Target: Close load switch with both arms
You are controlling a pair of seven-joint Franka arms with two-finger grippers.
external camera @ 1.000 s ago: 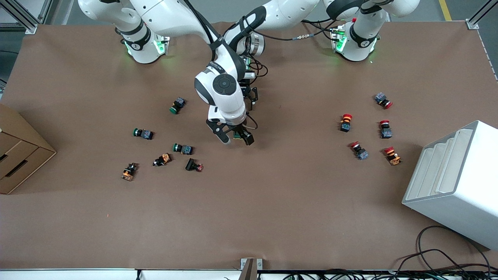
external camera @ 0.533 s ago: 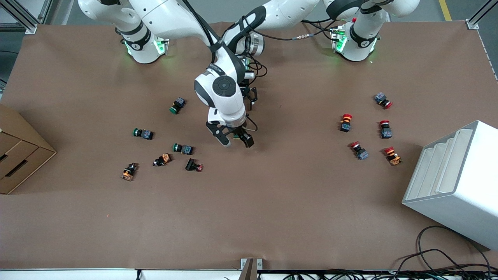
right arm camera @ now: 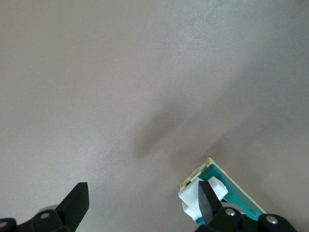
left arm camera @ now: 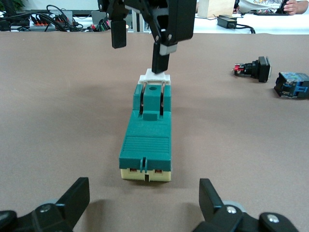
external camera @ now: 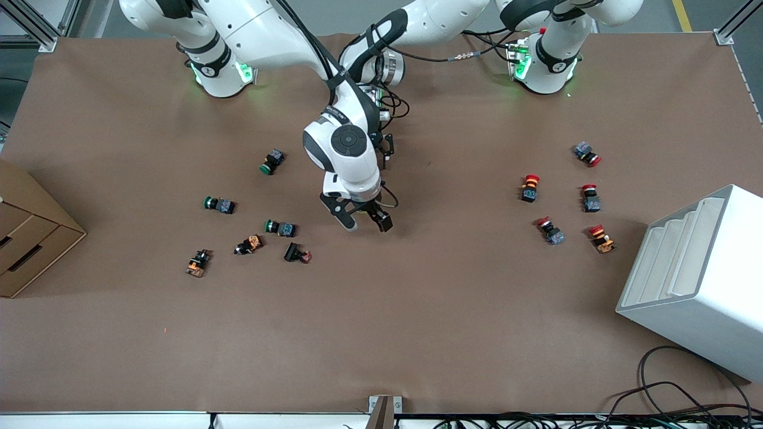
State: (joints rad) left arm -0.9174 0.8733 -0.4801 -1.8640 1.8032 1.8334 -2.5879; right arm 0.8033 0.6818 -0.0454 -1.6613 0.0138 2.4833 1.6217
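The load switch (left arm camera: 147,140) is a dark green block on a cream base, lying flat on the brown table with its white handle (left arm camera: 155,77) at one end. My right gripper (external camera: 365,221) is open over that end. One of its fingers (left arm camera: 161,53) is above the white handle, as the right wrist view (right arm camera: 207,200) also shows, with the handle (right arm camera: 190,198) beside it. My left gripper (left arm camera: 145,203) is open, low at the switch's cream end, its fingers apart from the block. In the front view the right arm's wrist hides the switch and most of the left gripper.
Several green, orange and black push buttons (external camera: 280,227) lie toward the right arm's end, and several red ones (external camera: 529,187) toward the left arm's end. A cardboard box (external camera: 30,226) and a white rack (external camera: 697,280) stand at the table's ends.
The right arm's wrist and open gripper have shifted slightly along the switch, now covering the bit of green seen before. The left arm has not visibly moved.
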